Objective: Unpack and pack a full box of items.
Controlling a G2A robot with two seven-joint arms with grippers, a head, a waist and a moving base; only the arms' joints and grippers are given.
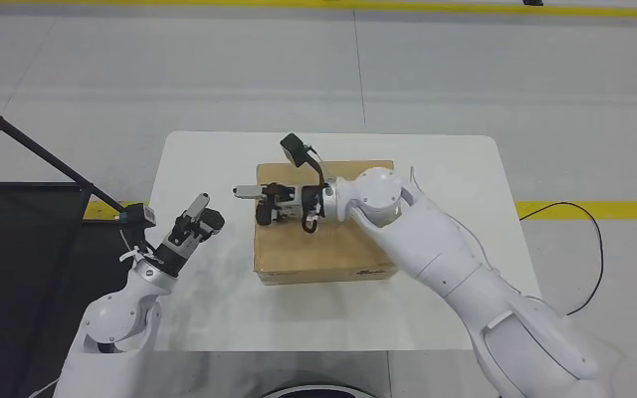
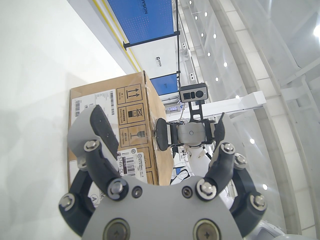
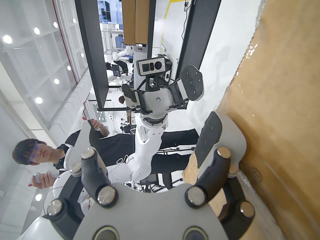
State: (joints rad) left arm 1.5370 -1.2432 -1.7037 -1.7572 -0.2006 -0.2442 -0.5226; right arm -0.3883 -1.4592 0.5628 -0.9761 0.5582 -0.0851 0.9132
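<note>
A closed brown cardboard box (image 1: 328, 249) with labels on its side stands in the middle of the white table. My right gripper (image 1: 244, 192) lies sideways over the box's top at its left edge. It is open, and in the right wrist view the right gripper (image 3: 150, 138) has one fingertip (image 3: 210, 133) against the cardboard (image 3: 280, 101). My left gripper (image 1: 206, 207) hovers just left of the box, open and holding nothing. In the left wrist view the left gripper (image 2: 162, 131) faces the box's labelled side (image 2: 120, 116), a short gap away.
The white table (image 1: 438, 179) has bare room on all sides of the box. A black pole (image 1: 40, 149) and a dark panel (image 1: 40, 239) stand off the table's left edge. Grey floor with a yellow line (image 1: 577, 209) surrounds the table.
</note>
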